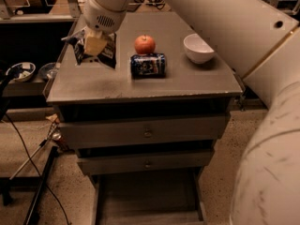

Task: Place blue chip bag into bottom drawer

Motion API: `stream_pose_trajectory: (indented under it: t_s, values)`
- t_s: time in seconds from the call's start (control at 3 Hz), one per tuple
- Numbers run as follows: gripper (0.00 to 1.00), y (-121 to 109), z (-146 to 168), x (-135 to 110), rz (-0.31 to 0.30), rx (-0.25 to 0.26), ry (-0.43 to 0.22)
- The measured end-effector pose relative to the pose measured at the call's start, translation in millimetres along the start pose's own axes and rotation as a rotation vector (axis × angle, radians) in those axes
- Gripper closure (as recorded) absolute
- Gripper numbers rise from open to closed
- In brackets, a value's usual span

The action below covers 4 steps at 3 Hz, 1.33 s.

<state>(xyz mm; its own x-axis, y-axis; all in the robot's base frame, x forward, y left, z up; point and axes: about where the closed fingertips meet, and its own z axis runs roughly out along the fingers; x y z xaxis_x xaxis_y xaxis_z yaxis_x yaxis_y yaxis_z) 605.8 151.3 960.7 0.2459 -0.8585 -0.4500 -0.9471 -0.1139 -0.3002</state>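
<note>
**A:** Nearest you, the bottom drawer (147, 203) stood pulled out, a bare grey tray at the foot of the cabinet. The two upper drawers (147, 133) were shut above it. Where was the bag?

**B:** Up in the air above the tabletop (187, 81), over its back left part, past the blue can (148, 65) and the apple (145, 44) right behind it. Your gripper (96, 48) was holding the blue chip bag (80, 53). The fingers (93, 42) looked pinched shut on its upper part, one pale pad showing against the foil.

**A:** How would it handle?

**B:** Light, I'd say, but crinkly and slick, so it could crumple or slide. You'd want the hold on the crimped top edge, not the puffed middle, letting it hang.

**A:** And around it?

**B:** The tabletop was flat, matte grey, with a white bowl (198, 48) off to the right, well apart from the bag. Round the cabinet you had a speckled floor (225, 172), with cables (23, 144) trailing at the left. Farther back the room was dim.
</note>
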Motion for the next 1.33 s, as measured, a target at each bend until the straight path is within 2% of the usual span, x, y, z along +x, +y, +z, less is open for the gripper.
stream_pose_trajectory:
  t_s: [1.0, 1.33]
  values:
    - [1.00, 109.6, -32.2, -0.5, 0.144, -0.016, 0.047]
    - [1.00, 118.2, -34.8, 1.4, 0.152, -0.013, 0.051]
